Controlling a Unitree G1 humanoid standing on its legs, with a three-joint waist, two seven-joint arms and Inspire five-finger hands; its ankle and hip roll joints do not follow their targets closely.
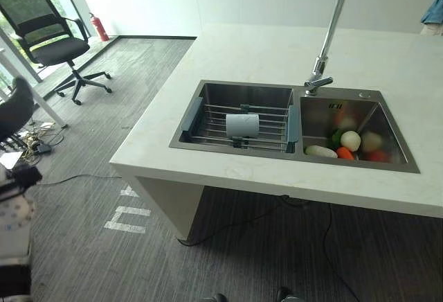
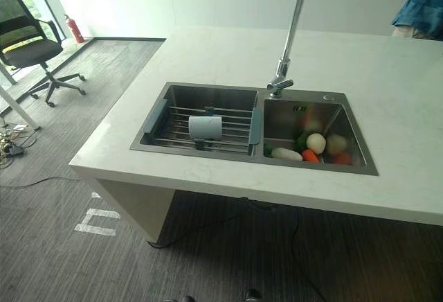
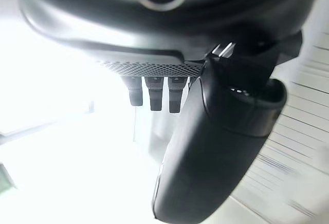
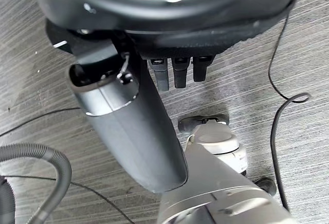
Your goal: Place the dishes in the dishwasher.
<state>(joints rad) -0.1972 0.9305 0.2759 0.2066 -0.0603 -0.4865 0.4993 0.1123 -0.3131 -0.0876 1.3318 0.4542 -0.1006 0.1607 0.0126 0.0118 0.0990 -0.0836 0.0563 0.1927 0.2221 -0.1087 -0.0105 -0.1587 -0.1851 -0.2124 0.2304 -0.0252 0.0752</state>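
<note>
A: Office floor w/ grey carpet, white counter [image 1: 277, 59] in front, 2-basin sink [image 1: 360, 165] set in it. Where's the dish?

B: 1 pale cup [image 1: 242, 125] lying on its side on the wire rack [image 1: 270, 116] in the left basin. Right basin has veg [image 1: 351, 140] piled up, tap [image 1: 331, 25] above the divider. No dishwasher that I can see, so the rack is prob the stand-in.

A: Hands?

B: Right hanging low, left raised and pointing up, well apart from the counter. Left hand [image 3: 216, 147]: its wrist view has the thumb sticking out, fingers straight, nothing held. Right hand [image 4: 133, 131]: same in its wrist view, thumb out, fingers relaxed over the carpet, holding nothing.

A: So what step, you reckon?

B: Looks like either the start or the end; can't tell which. If the cup's the only dish, it's already on the rack.

A: Risks from here?

B: Few. Cup is on its side, so a nudge from a reaching hand could roll it along the wires or tip it off the rack edge into the basin. Tap sits between the basins; an arm swinging across from the right could clip it. Rack only rests on the sink rim, so pressing down hard may shift it. Also cables [image 1: 325, 240] on the floor under the counter, trip risk if it steps closer.
</note>
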